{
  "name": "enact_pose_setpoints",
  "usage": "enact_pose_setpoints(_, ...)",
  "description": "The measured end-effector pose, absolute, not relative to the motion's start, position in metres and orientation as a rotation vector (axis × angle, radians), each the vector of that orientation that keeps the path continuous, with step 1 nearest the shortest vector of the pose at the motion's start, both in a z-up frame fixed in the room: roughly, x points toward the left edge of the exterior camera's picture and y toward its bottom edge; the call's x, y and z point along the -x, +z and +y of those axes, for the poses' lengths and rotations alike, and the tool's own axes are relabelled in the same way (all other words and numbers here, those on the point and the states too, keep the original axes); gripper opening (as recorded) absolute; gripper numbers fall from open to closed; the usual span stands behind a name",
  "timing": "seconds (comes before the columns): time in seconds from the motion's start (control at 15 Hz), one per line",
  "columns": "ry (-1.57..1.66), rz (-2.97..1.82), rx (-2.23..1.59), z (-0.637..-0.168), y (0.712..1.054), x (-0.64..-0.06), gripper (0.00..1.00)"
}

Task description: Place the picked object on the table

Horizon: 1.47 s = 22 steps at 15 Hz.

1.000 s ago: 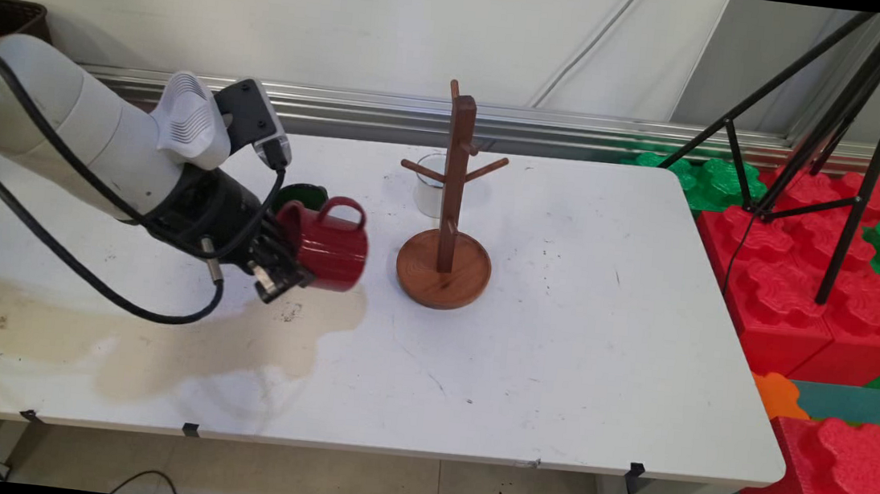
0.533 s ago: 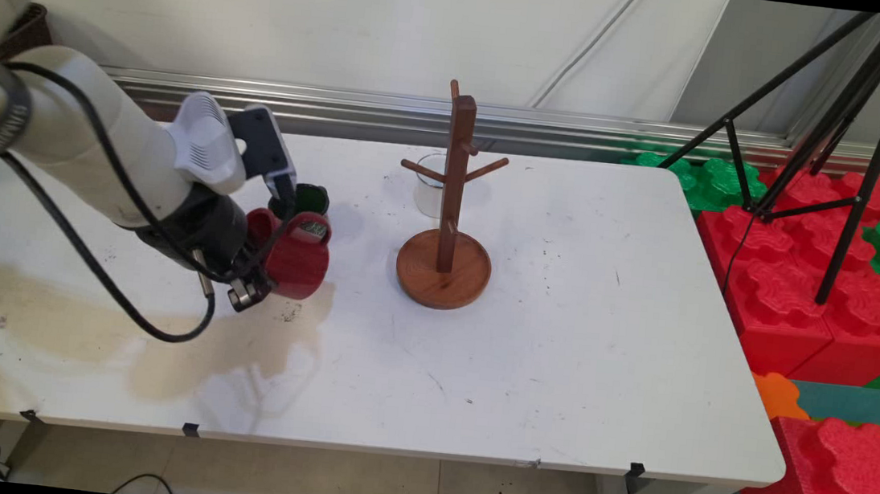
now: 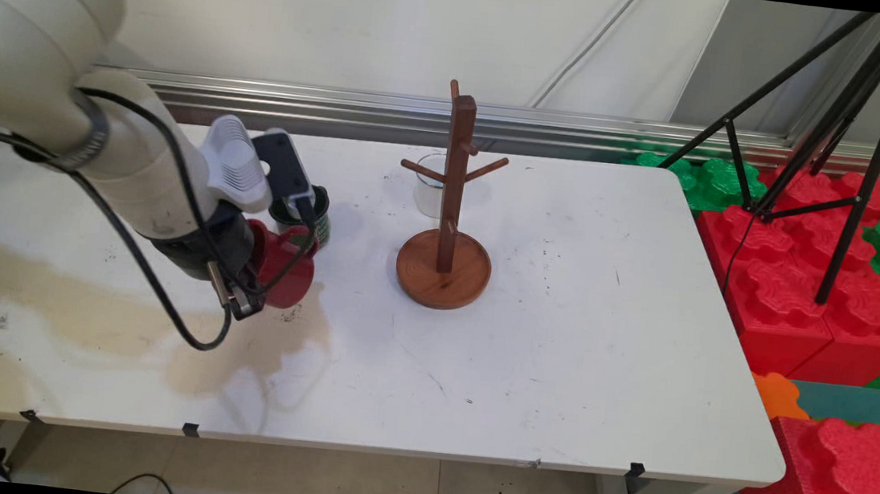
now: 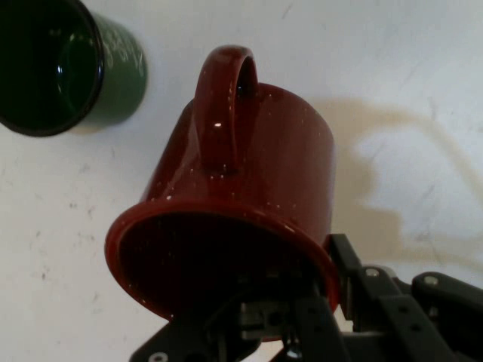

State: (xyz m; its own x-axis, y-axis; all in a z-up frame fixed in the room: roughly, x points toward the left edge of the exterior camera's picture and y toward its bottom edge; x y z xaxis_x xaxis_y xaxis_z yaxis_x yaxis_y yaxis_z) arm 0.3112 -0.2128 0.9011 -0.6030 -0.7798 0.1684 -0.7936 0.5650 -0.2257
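My gripper (image 3: 257, 287) is shut on the rim of a dark red mug (image 3: 286, 268), at the table's left-middle. In the hand view the red mug (image 4: 241, 204) lies tilted, mouth toward the hand, handle up, one finger inside the rim and one outside. A green mug (image 3: 312, 214) stands just behind it, upright; the green mug (image 4: 68, 64) sits at the hand view's upper left. A wooden mug tree (image 3: 449, 224) with bare pegs stands to the right at mid-table.
A clear glass (image 3: 430, 185) stands behind the mug tree. The white table (image 3: 559, 355) carries the arm's brownish shadow at its front left. Red and green foam blocks (image 3: 809, 274) and a black tripod (image 3: 864, 118) stand off the right edge.
The arm has drawn the red mug leftward and down toward the table, away from the mug tree. The mug has also turned, its handle swinging round. The green mug shows more fully behind it.
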Motion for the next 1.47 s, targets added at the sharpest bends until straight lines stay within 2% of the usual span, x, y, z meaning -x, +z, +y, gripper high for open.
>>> enact_pose_setpoints(0.53,0.35,-2.864,-1.416,-0.236,0.877,-0.289,0.0)
enact_pose_setpoints(1.47,0.253,-3.018,-1.4,-0.265,0.866,-0.281,0.0)
